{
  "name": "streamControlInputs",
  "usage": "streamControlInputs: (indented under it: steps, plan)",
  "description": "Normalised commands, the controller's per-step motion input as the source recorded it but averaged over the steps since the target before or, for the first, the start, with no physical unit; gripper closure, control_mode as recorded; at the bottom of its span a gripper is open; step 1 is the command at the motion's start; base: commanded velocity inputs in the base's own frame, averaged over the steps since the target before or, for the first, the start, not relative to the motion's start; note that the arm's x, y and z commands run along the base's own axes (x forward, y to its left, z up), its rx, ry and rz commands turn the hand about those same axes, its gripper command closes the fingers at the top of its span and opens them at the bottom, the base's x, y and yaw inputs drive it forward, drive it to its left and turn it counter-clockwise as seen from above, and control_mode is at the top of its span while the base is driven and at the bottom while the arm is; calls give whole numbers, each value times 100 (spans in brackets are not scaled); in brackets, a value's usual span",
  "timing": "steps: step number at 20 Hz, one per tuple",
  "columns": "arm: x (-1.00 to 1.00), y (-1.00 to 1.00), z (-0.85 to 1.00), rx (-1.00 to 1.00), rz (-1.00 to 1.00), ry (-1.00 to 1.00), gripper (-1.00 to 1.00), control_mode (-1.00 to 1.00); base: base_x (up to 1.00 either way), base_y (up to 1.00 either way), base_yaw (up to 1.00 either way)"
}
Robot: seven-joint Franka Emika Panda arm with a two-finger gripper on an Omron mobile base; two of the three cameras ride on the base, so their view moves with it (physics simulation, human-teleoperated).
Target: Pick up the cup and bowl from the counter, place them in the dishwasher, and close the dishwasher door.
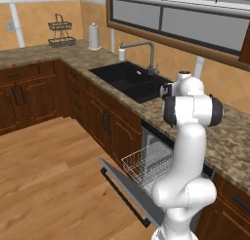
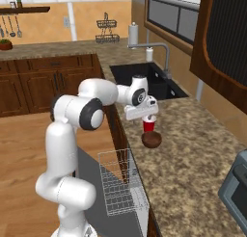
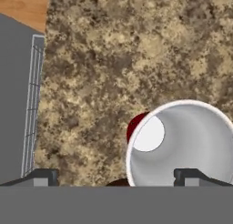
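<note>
The arm rises from the base, bends at a high elbow and reaches out level over the counter (image 2: 193, 149), its hand turned straight down. The gripper (image 2: 147, 116) hangs just above the cup (image 2: 149, 126), and its jaws stand spread wide with nothing between them. In the hand view the two fingertips (image 3: 43, 177) sit far apart; one lies over the bare granite, the other over the cup's (image 3: 182, 143) white inside, so the hand is off-centre from the cup's mouth.

The cup stands upright near the counter's front edge, between the sink (image 2: 144, 79) and the toaster oven (image 2: 236, 190). The bowl (image 2: 152, 140) sits just beside the cup, on the side away from the sink, also close to the front edge; whether the two touch cannot be told. In the hand view a dark sliver of the bowl (image 3: 119, 182) shows at the cup's foot.

Below that front edge the dishwasher door (image 1: 128, 192) lies dropped open, its black bar handle along the outer edge, and the white wire rack (image 2: 120, 185) is pulled out over it. Behind the cup and bowl, broad bare granite runs toward the wall. The wooden floor in front of the open door is open room.
</note>
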Motion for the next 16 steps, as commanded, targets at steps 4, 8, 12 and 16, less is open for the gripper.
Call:
streamControlInputs:
  steps: [4,8,12,16]
  plan:
    - [11,0,-41,-6,8,12,100,-100,0,0,0]
    - [0,0,-29,-4,10,10,100,-100,0,0,0]
    - [0,0,-20,-1,12,7,100,-100,0,0,0]
    - [-22,0,0,3,9,1,100,-100,0,0,0]
